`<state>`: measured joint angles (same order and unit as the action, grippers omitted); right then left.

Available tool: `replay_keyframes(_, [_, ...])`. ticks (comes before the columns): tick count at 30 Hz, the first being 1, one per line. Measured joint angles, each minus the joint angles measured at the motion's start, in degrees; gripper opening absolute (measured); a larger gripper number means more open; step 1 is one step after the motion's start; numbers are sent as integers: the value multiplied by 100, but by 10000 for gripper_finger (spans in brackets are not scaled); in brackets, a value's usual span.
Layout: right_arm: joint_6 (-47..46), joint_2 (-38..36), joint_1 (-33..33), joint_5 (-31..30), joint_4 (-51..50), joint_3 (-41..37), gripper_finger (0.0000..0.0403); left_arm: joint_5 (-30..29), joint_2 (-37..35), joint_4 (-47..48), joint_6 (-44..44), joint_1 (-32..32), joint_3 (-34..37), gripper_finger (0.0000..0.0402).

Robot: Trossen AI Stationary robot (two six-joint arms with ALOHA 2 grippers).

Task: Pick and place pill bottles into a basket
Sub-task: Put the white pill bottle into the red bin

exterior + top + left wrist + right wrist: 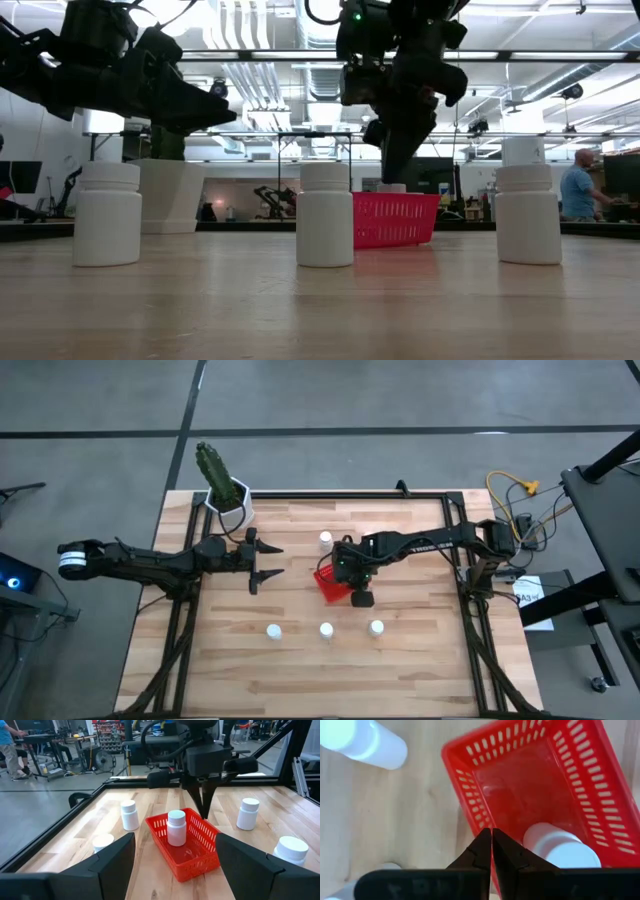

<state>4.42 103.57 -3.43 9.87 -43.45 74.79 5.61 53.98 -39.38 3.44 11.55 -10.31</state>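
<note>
Basket (197, 866): one, red mesh plastic, light and a bit flexible, so it would probably slide if bumped. It sits directly under the right gripper (491, 834). That gripper's fingers are pressed together with nothing between them, tips hanging over the basket's wall.

Left gripper (262, 560): fingers spread wide and empty, well apart from the basket, pointing toward it.

Bottles: six visible.
- One stands upright inside the basket (176, 827), just beside the right gripper's tips.
- Three stand in a row (326, 629) on the table near the right gripper, on the front side of the basket.
- One stands on the far side of the basket, between the two grippers.
- A sixth stands on the far side too, partly hidden under the right arm.

Handling: each is a small rigid white plastic cylinder, likely very light and easy to tip. The wall is smooth, so somewhat slippery. Best hold is across the body just below the cap, fingers coming from above, with a firm squeeze. The cap lip should stop it slipping down.
</note>
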Motion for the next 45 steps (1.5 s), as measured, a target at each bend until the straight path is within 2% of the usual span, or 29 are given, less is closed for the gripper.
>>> replay_keyframes(4, [0, 0, 1, -249, -10, -12, 8, 0, 0, 2, -2, 0, 0, 258])
replay_keyframes(15, [-85, 0, -39, -262, -51, -144, 8, 0, 0, 4, -4, 0, 0, 258])
replay_keyframes(20, [-144, 0, -44, -548, -49, -238, 8, 0, 0, 2, -4, 0, 0, 258])
replay_keyframes(45, [-174, 2, -139, -907, 138, -323, 9, 2, 0, 1, -7, 0, 0, 258])
